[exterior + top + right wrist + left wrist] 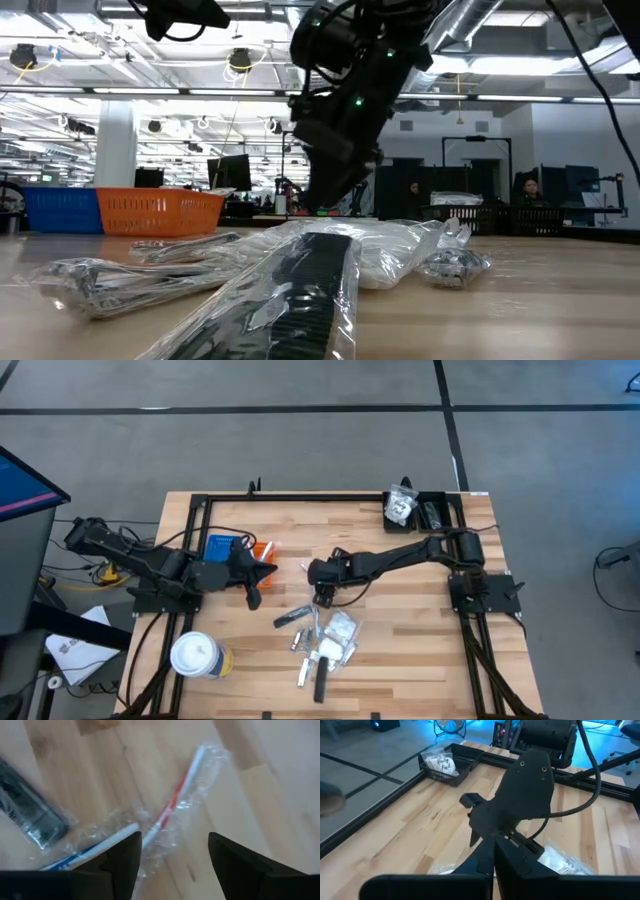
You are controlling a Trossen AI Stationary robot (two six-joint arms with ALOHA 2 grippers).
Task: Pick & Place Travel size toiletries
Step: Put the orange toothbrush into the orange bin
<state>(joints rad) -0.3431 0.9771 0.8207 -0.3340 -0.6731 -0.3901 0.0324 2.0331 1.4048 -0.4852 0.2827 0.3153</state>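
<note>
Hovering right gripper [322,598] sits at the top edge of the toiletry pile [322,640] mid-table, fingers spread, nothing between them. Right wrist view looks straight down on a wrapped toothbrush [172,805] with a red-and-white handle, and a second one [90,847] with a blue stripe, both lying flat on the table [400,680]; a dark flat stick in its sleeve [27,805] lies just beside them.

Left gripper [253,598] is parked left of the pile near the blue tray [222,546] and orange tray [262,550], fingers pressed together, holding nothing. A black bin [418,510] at the far right corner already holds a white packet.

Handling guess: light, thin, stiff stick inside loose crinkly film. Film is slippery and will shift under the pads. I'd pinch across the handle mid-length, not the wrap's loose ends. The item is low-profile, so fingers need to get right down to the wood. Neighbouring packets overlap, so one could drag along.
</note>
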